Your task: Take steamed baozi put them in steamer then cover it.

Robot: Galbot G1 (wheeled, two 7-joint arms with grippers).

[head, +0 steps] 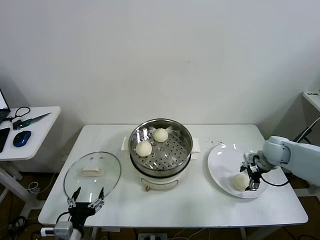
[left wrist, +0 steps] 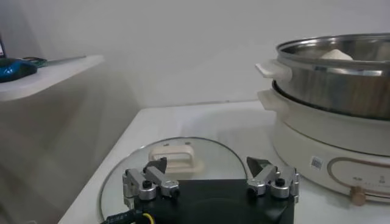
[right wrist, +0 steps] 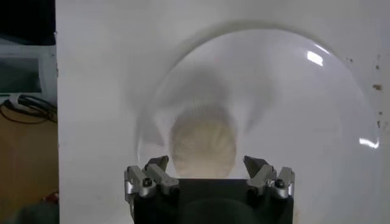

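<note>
The steel steamer (head: 160, 145) stands mid-table with two steamed baozi on its perforated tray, one (head: 160, 134) at the back and one (head: 144, 148) at the front left. A third baozi (head: 240, 181) lies on the white plate (head: 222, 160) at the right. My right gripper (head: 252, 177) is low over that baozi, open, its fingers standing apart on either side of the bun (right wrist: 203, 146) with gaps showing. The glass cover (head: 92, 172) lies flat at the front left of the table. My left gripper (head: 86, 199) hovers open at its near edge, facing the cream handle (left wrist: 173, 159).
A side table (head: 35, 127) at the far left carries scissors (head: 22, 120) and a blue mouse (head: 22, 138). Another table corner (head: 312, 97) shows at the far right. The steamer's white base and handles (left wrist: 329, 131) stand close to the right of the cover.
</note>
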